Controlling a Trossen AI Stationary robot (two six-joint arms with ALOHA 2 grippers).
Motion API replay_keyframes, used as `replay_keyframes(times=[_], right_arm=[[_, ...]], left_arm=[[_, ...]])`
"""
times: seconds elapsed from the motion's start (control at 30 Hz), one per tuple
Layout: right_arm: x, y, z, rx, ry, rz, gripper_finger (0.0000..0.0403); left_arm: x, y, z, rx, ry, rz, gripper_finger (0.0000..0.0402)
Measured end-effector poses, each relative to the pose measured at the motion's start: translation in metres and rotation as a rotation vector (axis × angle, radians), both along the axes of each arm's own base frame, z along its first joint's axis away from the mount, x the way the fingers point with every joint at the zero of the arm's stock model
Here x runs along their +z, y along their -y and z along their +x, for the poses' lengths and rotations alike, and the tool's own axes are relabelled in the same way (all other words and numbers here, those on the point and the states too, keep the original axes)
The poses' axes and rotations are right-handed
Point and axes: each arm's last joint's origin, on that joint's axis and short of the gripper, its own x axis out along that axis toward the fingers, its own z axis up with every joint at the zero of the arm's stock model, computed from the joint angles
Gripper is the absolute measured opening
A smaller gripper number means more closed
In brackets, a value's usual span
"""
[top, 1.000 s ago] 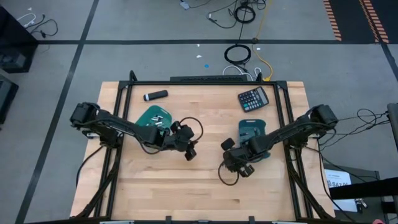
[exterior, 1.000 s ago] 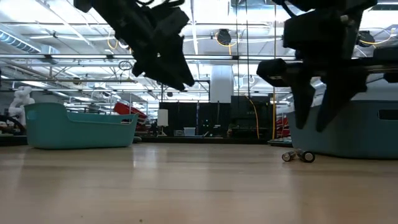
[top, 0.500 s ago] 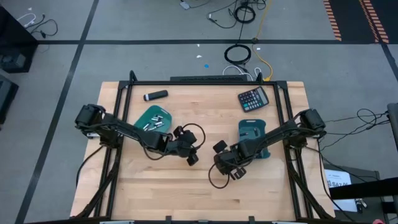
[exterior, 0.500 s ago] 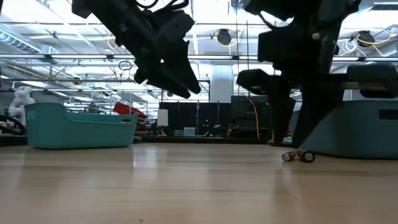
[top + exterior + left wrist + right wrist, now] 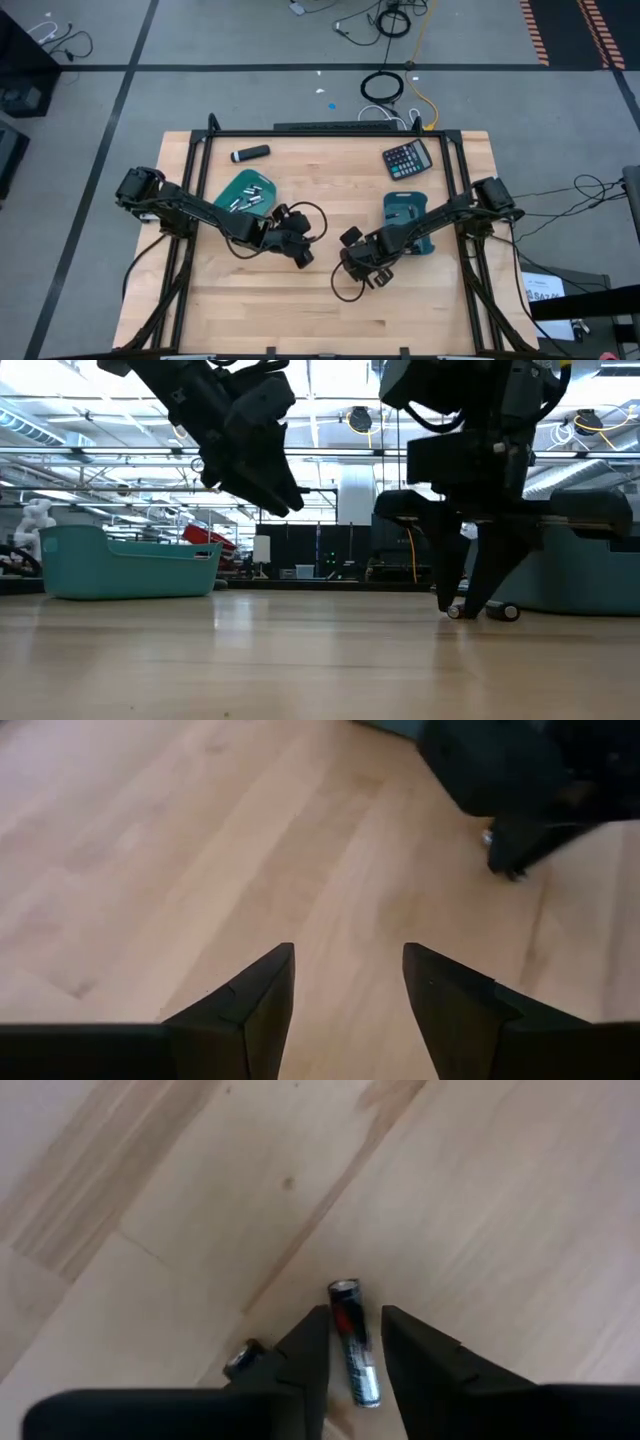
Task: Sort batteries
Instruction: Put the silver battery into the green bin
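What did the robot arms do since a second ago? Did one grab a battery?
The right gripper slid toward the table's middle and came down over a battery lying on the wood, fingers either side, narrowing but not clearly gripping. The left gripper shifted slightly, open and empty. The teal trays and calculator stayed put.

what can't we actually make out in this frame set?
- Second battery: right wrist view, partly hidden behind a finger of the right gripper.
- Battery between those fingers: contact unclear.
- Right tray: high view, contents partly covered by the right arm.
- Left tray: cells too small to tell types.
- Left gripper: open, empty.
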Motion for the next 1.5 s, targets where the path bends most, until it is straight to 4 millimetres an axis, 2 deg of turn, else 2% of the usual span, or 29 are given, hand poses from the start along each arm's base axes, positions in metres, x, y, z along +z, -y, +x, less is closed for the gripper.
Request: replay_keyframes(times=[0.2, 0.3, 0.43, 0.5, 0.63, 0.83, 1.1, 1.2, 1.5], right_arm=[[-0.017, 0.002, 0.004, 0.050, -0.045, -0.025, 0.0017], [-0.015, 0.001, 0.006, 0.046, -0.005, -0.020, 0.0013], [0.004, 0.004, 0.008, 0.022, 0.094, 0.011, 0.0005], [0.021, 0.009, 0.009, -0.013, 0.164, 0.035, 0.0004], [0.068, 0.021, 0.005, -0.082, 0.392, 0.121, 0.0002], [0.109, 0.042, -0.015, -0.147, 0.771, 0.325, 0.0002], [0.126, 0.047, -0.033, -0.121, 1.127, 0.497, 0.0002], [0.122, 0.048, -0.034, -0.119, 1.151, 0.503, 0.0002], [0.129, 0.048, -0.034, -0.087, 1.223, 0.491, 0.0003]], left_arm=[[-0.001, 0.001, 0.000, -0.031, -0.012, -0.037, 0.0199], [-0.001, 0.001, 0.000, -0.031, -0.011, -0.037, 0.0199], [-0.001, 0.001, 0.000, -0.015, -0.005, -0.017, 0.0199], [0.000, 0.003, 0.000, 0.003, 0.012, 0.016, 0.0199], [0.006, 0.012, 0.001, -0.001, 0.075, 0.127, 0.0199], [0.020, 0.026, 0.008, -0.066, 0.206, 0.275, 0.0199], [0.039, 0.033, 0.016, -0.137, 0.353, 0.385, 0.0199], [0.045, 0.034, 0.018, -0.161, 0.409, 0.399, 0.0199], [0.056, 0.036, 0.021, -0.208, 0.504, 0.408, 0.0194]])
